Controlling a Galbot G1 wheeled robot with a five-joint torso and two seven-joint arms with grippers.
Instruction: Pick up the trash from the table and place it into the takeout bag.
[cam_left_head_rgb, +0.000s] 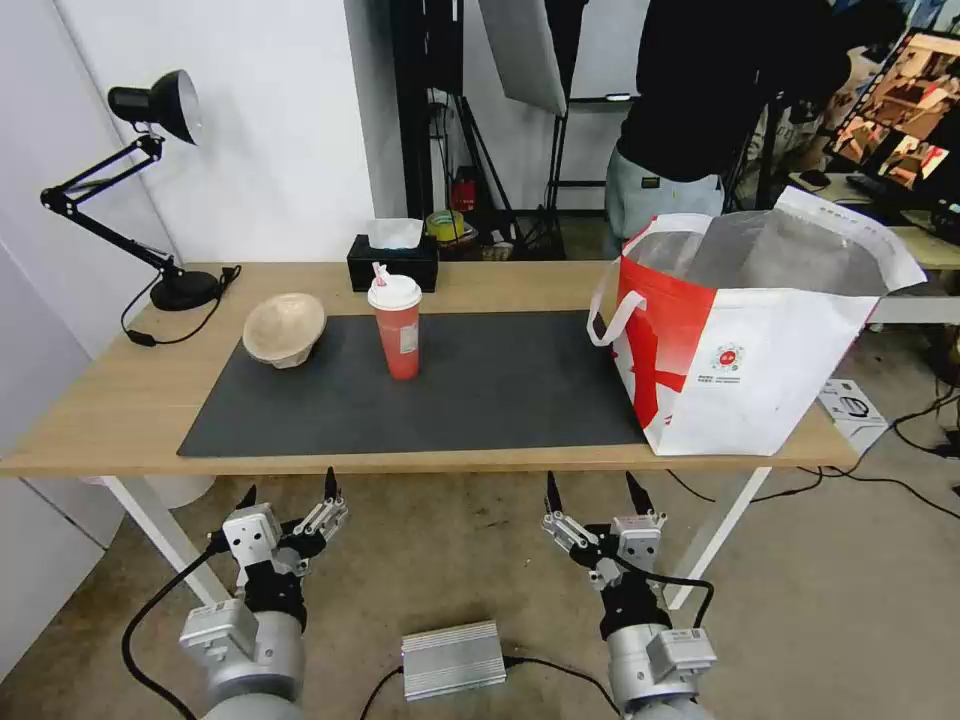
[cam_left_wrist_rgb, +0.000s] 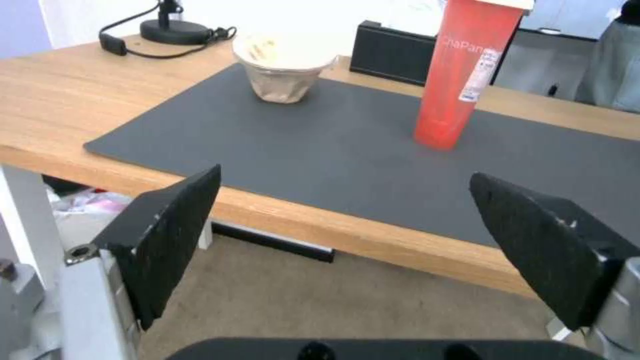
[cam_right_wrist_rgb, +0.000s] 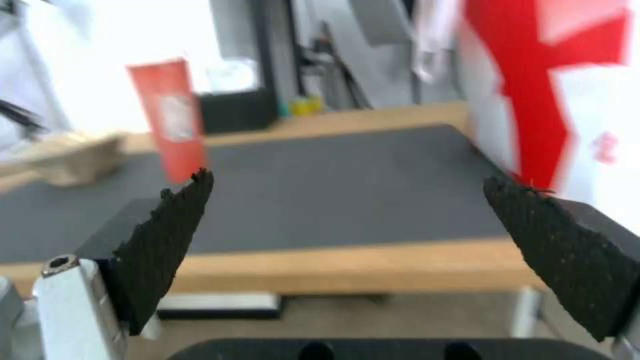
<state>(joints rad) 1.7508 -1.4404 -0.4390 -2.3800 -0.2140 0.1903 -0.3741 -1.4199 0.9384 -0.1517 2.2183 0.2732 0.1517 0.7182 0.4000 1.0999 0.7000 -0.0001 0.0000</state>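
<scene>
Head view shows you both arms held in front of the table's (cam_left_head_rgb: 100, 420) near edge, over the floor: the left gripper (cam_left_head_rgb: 290, 492) and right gripper (cam_left_head_rgb: 595, 490) each have their fingers spread wide and hold nothing. Beyond the left gripper, well apart from it, the red cup (cam_left_head_rgb: 398, 325) stands upright on the dark mat (cam_left_head_rgb: 480, 390), and the beige bowl (cam_left_head_rgb: 284, 329) rests tilted on the mat's far left corner. The takeout bag (cam_left_head_rgb: 740, 340) stands open at the table's right end, beyond the right gripper. On the cup you can read "ChaPan"; the bag's round logo is too small to read.
</scene>
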